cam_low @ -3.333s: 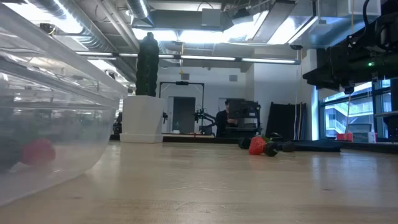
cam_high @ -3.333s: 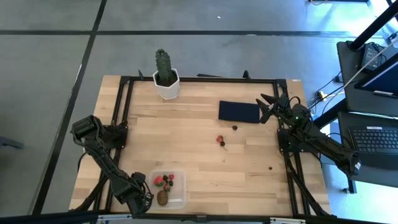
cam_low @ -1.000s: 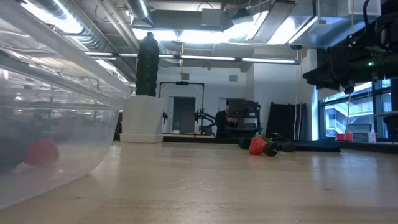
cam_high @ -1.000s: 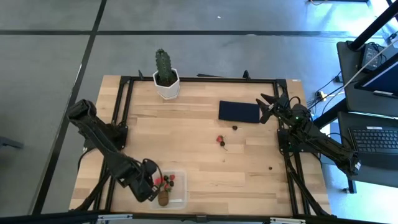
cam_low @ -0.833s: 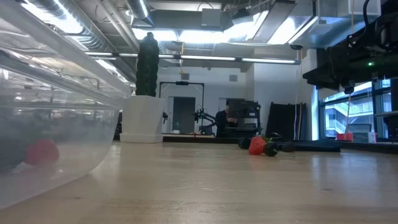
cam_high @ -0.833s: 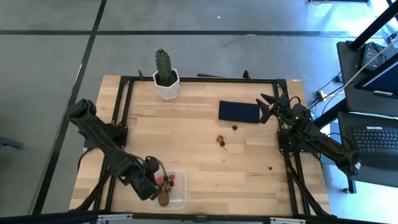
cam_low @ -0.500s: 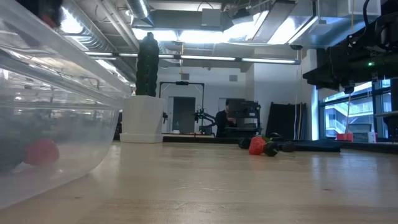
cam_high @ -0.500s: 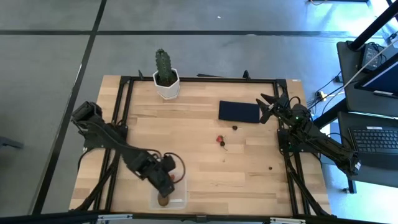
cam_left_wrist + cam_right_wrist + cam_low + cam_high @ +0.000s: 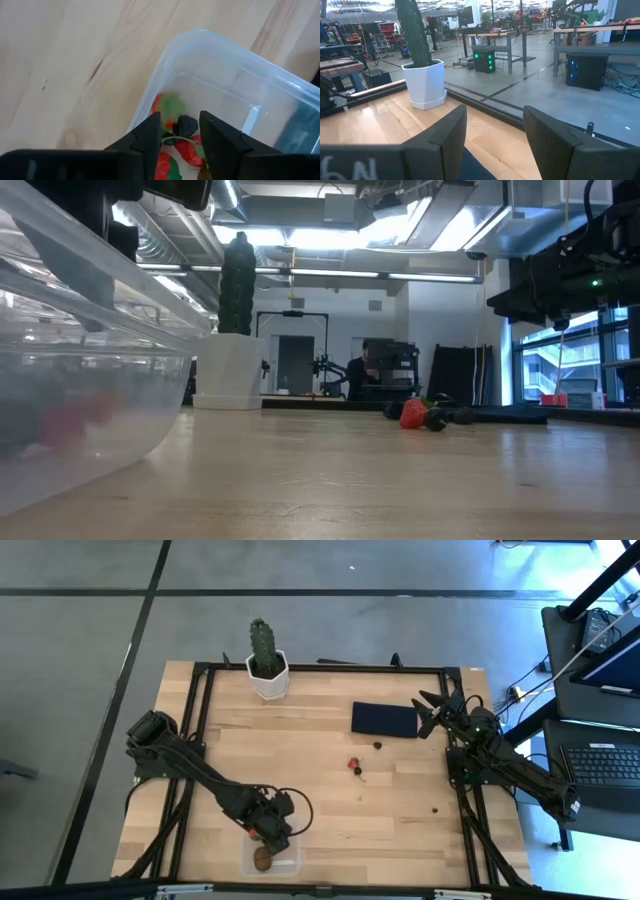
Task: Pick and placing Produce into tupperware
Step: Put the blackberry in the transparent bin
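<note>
The left gripper [image 9: 272,830] hangs over the tupperware [image 9: 290,862] at the surface's near edge, jaws narrow and empty. The right gripper [image 9: 428,712], jaws wide, waits at the far right corner.

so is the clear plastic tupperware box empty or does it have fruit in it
Not empty. The clear plastic tupperware box holds red strawberries and a dark berry, seen between the open left gripper fingers; no lid.

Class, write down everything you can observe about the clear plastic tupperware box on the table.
The tupperware is a clear, colourless plastic box, roughly square with rounded corners and smooth, slightly flared walls. It sits upright and lidless on the wooden table, at its near edge on the left arm's side. Inside lie red strawberries, a dark berry and a brown kiwi. The left gripper hangs open just above its contents, apparently not touching the walls.
</note>
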Controlling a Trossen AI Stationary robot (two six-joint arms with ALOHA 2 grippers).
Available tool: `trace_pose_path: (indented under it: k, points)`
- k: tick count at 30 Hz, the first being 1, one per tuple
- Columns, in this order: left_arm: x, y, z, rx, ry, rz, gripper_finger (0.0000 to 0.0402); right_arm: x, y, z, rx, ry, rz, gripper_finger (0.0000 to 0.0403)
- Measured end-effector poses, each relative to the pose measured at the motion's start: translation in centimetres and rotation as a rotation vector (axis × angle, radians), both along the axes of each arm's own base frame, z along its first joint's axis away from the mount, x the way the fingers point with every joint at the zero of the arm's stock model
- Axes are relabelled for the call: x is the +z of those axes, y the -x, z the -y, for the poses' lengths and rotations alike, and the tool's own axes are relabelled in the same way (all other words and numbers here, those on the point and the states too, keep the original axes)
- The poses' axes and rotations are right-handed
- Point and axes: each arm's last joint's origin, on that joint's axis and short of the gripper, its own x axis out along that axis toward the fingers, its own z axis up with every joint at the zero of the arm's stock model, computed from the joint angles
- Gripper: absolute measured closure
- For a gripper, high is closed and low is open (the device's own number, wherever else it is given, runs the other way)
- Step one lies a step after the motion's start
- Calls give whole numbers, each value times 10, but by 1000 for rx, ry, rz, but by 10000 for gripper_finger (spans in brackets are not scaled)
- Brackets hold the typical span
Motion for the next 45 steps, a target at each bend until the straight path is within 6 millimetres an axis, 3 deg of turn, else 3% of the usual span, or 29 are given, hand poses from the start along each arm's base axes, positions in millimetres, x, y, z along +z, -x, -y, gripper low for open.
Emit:
trace_pose_path:
  k: [6, 12, 20, 25, 30, 34, 41, 45]
  points:
    - [3, 1, -1, -54, -8, 8, 273, 0, 0, 0, 0, -2, 2, 205]
    - [35, 13, -13, -99, -110, 125, 272, 0, 0, 0, 0, -1, 2, 205]
    - [89, 48, -49, -27, -603, 351, 272, 2, 0, 0, -1, 8, 15, 205]
    - [106, 62, -69, 22, -776, 422, 272, 2, 0, 0, -1, 9, 17, 205]
    - [89, 74, -100, 83, -723, 392, 272, 2, 0, 0, -1, 26, 1, 205]
    - [60, 82, -124, 120, -619, 400, 272, 2, 0, 0, -3, 48, -19, 205]
    - [5, 80, -162, -8, -450, 624, 272, 2, 0, 0, -3, 47, -20, 205]
    - [-19, 89, -183, -35, -484, 685, 272, 2, 0, 0, -2, 47, -20, 205]
